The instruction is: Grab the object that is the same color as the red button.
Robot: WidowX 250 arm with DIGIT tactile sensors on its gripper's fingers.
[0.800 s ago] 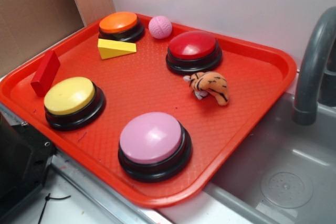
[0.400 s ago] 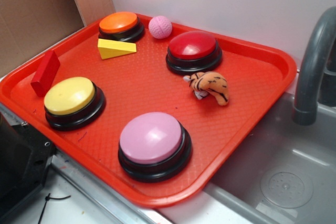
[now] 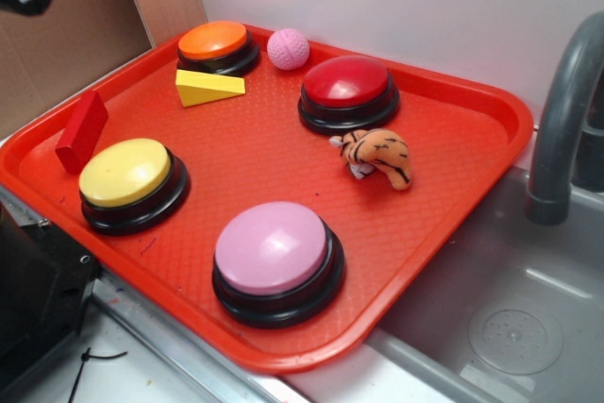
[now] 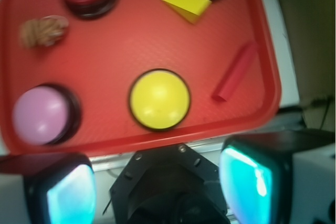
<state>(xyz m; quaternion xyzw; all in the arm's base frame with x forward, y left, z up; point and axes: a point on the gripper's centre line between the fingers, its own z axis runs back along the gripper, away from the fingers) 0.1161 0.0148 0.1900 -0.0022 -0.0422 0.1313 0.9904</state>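
Here the matte red block [image 3: 81, 130], a short bar, leans on the ribbed tray's [image 3: 283, 153] left rim beside the glossy yellow dome [image 3: 125, 171]. The dark-red button [image 3: 346, 82] sits at the back. The hand [image 4: 157, 182] hangs spread above, well apart, holding nothing.

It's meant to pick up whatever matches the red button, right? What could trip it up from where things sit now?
Three risks, as I judge it:
1. The red block sits on a red tray of nearly the same color, so it could be hard to single out.
2. The block lies against the tray's raised edge, leaving a finger little room on that side.
3. The yellow button sits close beside it; the open gripper, high above, might bump or press it coming down.
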